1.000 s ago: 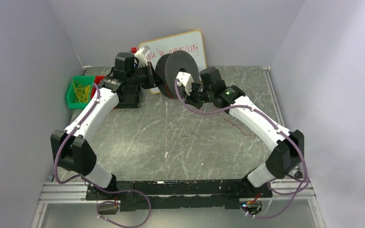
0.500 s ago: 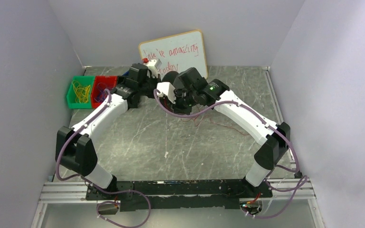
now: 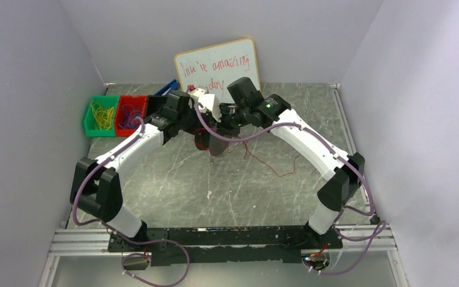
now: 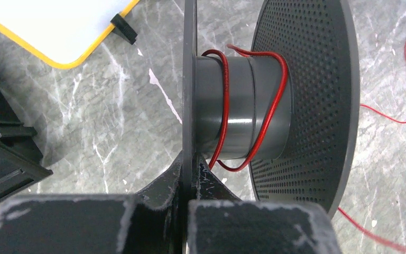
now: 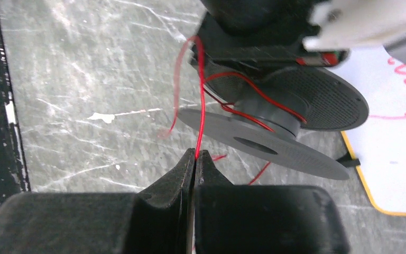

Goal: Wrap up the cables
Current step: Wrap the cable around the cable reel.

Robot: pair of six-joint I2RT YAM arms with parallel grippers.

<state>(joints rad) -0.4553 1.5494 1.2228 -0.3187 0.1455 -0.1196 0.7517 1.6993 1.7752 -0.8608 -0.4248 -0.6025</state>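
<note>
Left gripper (image 4: 190, 182) is closed on the thin rim of one flange (image 4: 189, 79) of the black spool (image 3: 215, 140), jaws tight on either side of the disc. The spool is held clear of the table (image 3: 173, 179), over its far-middle part, just in front of the whiteboard (image 3: 218, 63) that leans at the far edge. Holding by the rim rather than the hub (image 4: 254, 100) leaves the hub bare all round, presumably so wire can be laid on it with no finger in the way. Right gripper (image 5: 195, 159) is pinched shut on the red cable (image 5: 200, 100), close beside the spool. The strand rises from the jaws and bends over in a slack loop beside the spool, so there is little tension to steer each turn between the flanges. About two turns sit on the hub, loose and crossing rather than side by side. The rest of the cable lies slack on the table, trailing from below the spool toward the right edge. Judgement: early in the wrap, with most of the length unwound. Risk: loose turns may slide or overlap if the strand stays slack. Green bin (image 3: 101, 115) and red bin (image 3: 130, 113) sit at the far-left corner, well apart from the work.
</note>
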